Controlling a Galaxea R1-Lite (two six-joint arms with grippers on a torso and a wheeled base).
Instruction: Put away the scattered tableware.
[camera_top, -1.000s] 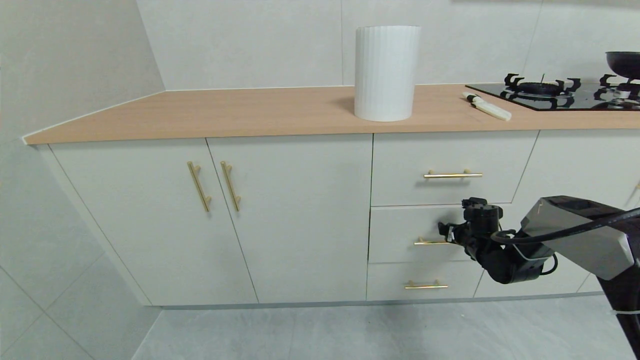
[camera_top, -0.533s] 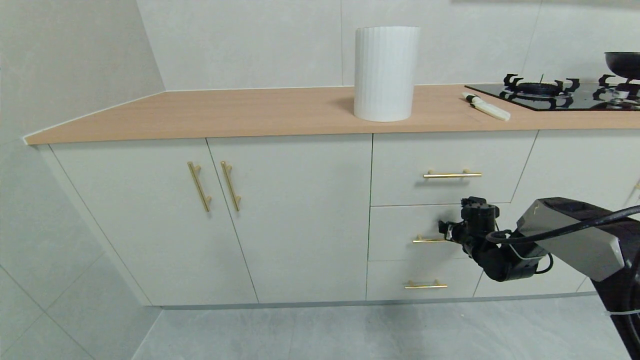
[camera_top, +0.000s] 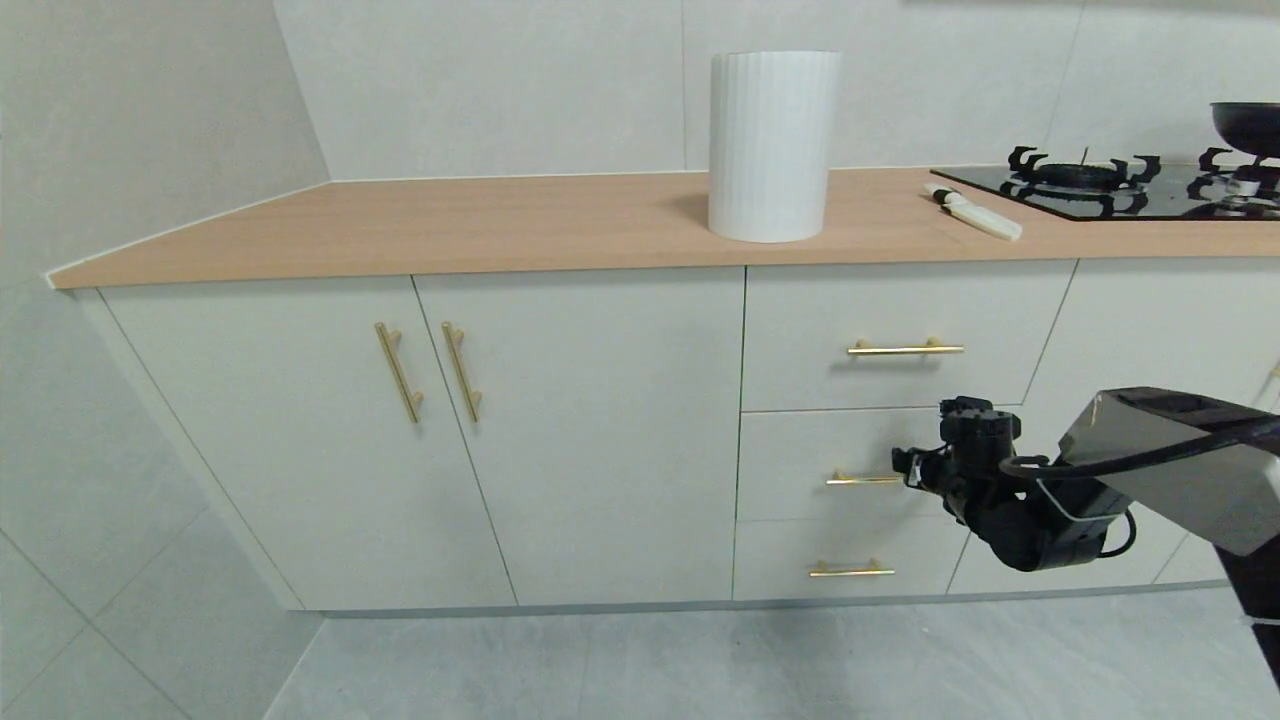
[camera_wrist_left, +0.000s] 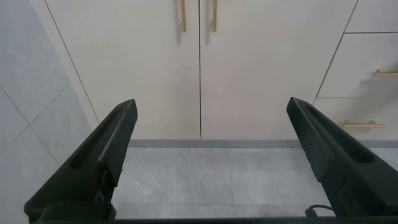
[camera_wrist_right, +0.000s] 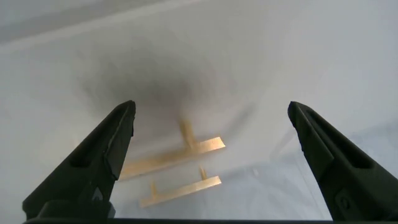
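Right gripper (camera_top: 902, 468) has eased rightward at the middle drawer (camera_top: 800, 465), jaws spread. It is drawing away from the gold handle (camera_top: 860, 481). Left gripper (camera_wrist_left: 210, 106) hangs released. On the bench (camera_top: 500, 225), the white canister (camera_top: 770, 145) hides its contents, the drawers are shut, and the knife (camera_top: 972, 212) lies beside the hob (camera_top: 1110, 190).

This is a home kitchen. A wooden countertop (camera_top: 450, 225) runs across the middle of the head view over pale cabinet doors (camera_top: 300, 440) and drawers (camera_top: 900, 310) with brass handles (camera_top: 398, 372). At upper right, a gas hob (camera_top: 1100, 190) carries a dark pan (camera_top: 1245, 125).
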